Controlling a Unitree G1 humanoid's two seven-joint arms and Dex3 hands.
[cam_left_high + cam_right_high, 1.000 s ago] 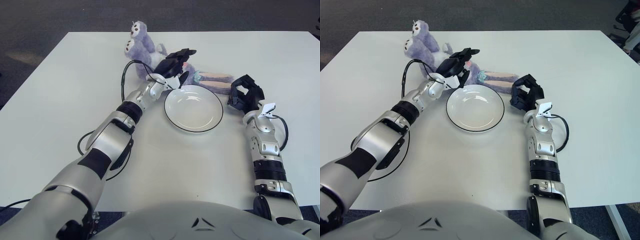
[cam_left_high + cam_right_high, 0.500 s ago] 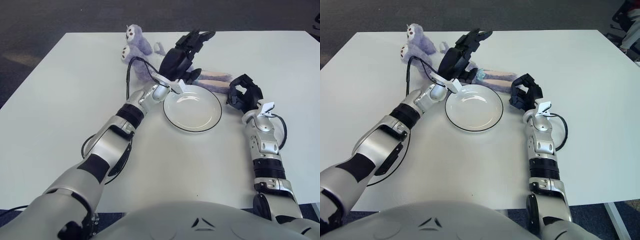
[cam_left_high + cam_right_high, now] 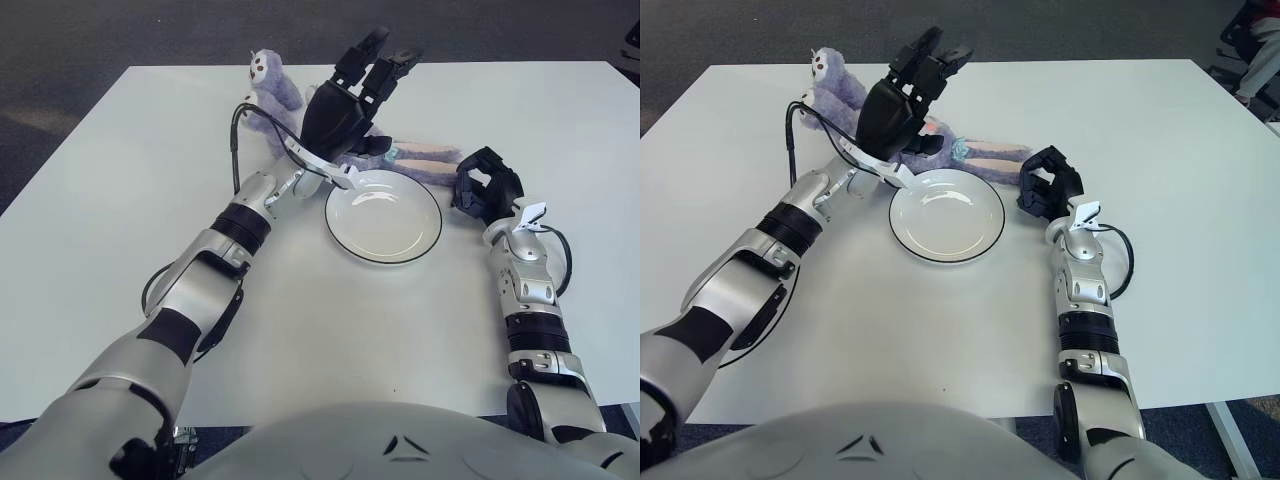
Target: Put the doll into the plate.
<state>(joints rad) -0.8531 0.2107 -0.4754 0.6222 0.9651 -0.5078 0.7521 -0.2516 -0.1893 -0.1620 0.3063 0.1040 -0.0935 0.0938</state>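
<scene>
The doll (image 3: 281, 95) is a purple plush animal lying on the white table behind the plate, feet (image 3: 264, 68) at far left, pale-lined ears (image 3: 428, 155) stretched right along the plate's far side. The plate (image 3: 385, 222) is white with a dark rim and empty. My left hand (image 3: 348, 105) is raised over the doll's middle, just behind the plate's far left rim, fingers (image 3: 378, 52) spread upward, holding nothing. It hides part of the doll's body. My right hand (image 3: 486, 188) is curled at the plate's right, close to the doll's ear tips, holding nothing.
The white table (image 3: 120, 200) extends wide to the left, right and front of the plate. A black cable (image 3: 240, 130) loops off my left forearm beside the doll. Dark carpet lies beyond the far edge.
My left hand has risen from low over the doll beside the plate and tilted up, with its fingers still spread. The right hand has stayed in place.
</scene>
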